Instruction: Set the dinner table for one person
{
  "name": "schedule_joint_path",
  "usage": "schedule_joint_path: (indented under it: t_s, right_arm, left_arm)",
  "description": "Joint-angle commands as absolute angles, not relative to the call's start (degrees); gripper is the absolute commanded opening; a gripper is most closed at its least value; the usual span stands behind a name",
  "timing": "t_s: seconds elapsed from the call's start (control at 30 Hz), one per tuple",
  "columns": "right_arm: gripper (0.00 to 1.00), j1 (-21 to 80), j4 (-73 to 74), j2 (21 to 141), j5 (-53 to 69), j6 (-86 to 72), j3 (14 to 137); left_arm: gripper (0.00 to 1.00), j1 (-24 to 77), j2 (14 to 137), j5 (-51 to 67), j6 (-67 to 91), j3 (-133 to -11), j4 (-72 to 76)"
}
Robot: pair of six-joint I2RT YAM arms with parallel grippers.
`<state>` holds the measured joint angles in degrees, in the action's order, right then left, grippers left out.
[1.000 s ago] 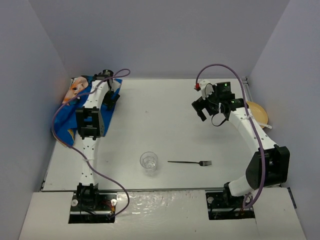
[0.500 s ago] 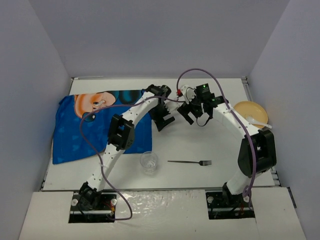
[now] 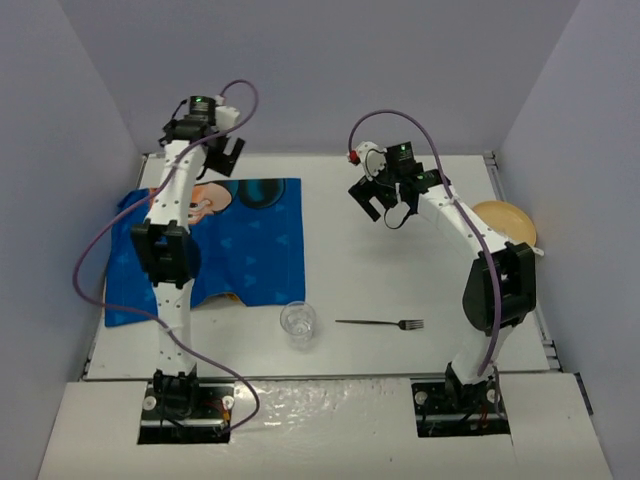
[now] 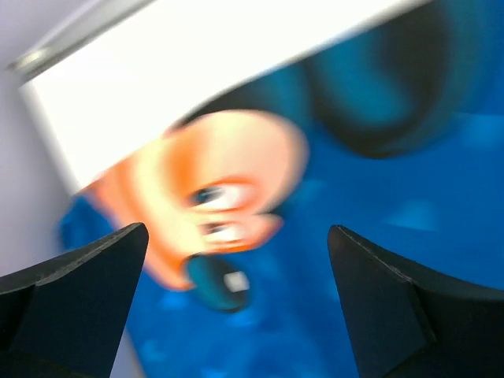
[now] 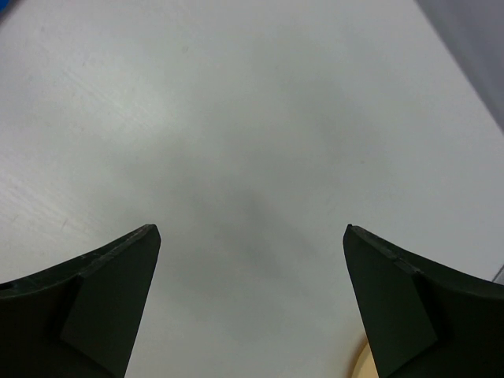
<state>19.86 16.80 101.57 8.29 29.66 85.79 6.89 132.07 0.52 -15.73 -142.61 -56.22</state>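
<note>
The white dinner table (image 3: 400,270) carries a blue cartoon-mouse placemat (image 3: 230,240) lying spread on its left half. A clear glass (image 3: 298,325) stands near the front middle, with a fork (image 3: 380,325) lying to its right. A yellow plate (image 3: 505,222) sits at the right edge. My left gripper (image 3: 225,150) is open and empty, raised over the mat's far edge; the left wrist view shows it (image 4: 238,229) above the blurred mat (image 4: 378,205). My right gripper (image 3: 380,205) is open and empty above bare table (image 5: 236,118), between the mat and the plate.
Grey walls close in the table on the left, back and right. The plate's rim (image 5: 362,366) shows at the bottom right of the right wrist view. A white utensil (image 3: 520,245) lies at the plate's near side. The table's far edge (image 4: 197,71) shows beyond the mat.
The mat went from bunched at the far left to spread flat. My left gripper pulled it towards the middle, let go and swung back to the far left. My right gripper moved left.
</note>
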Motion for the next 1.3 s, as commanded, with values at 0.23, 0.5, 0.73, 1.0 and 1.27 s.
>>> schedule_joint_path:
  t_s: [0.23, 0.5, 0.73, 1.0, 1.27]
  right_arm:
    - [1.00, 26.0, 16.4, 118.7, 19.8, 20.1, 106.5]
    - [0.93, 29.9, 25.9, 133.7, 30.5, 18.5, 121.9]
    - [0.97, 35.9, 26.2, 137.9, 25.7, 20.4, 127.5]
    - [0.00, 39.4, 28.9, 149.2, -5.9, 19.7, 133.6]
    - [0.08, 34.2, 33.3, 151.7, -13.6, 20.4, 127.8]
  left_arm:
    - [0.95, -4.3, 132.7, -17.9, -19.0, -130.3, -51.9]
    - [0.93, -5.2, 135.0, -16.0, -20.0, -126.1, -53.1]
    - [0.89, -5.1, 134.7, -12.8, -21.6, -121.8, -56.1]
    - [0.86, 0.9, 140.7, -10.8, -23.7, -125.2, -63.4]
    - [0.87, 12.7, 146.1, -8.1, -25.1, -132.7, -68.6]
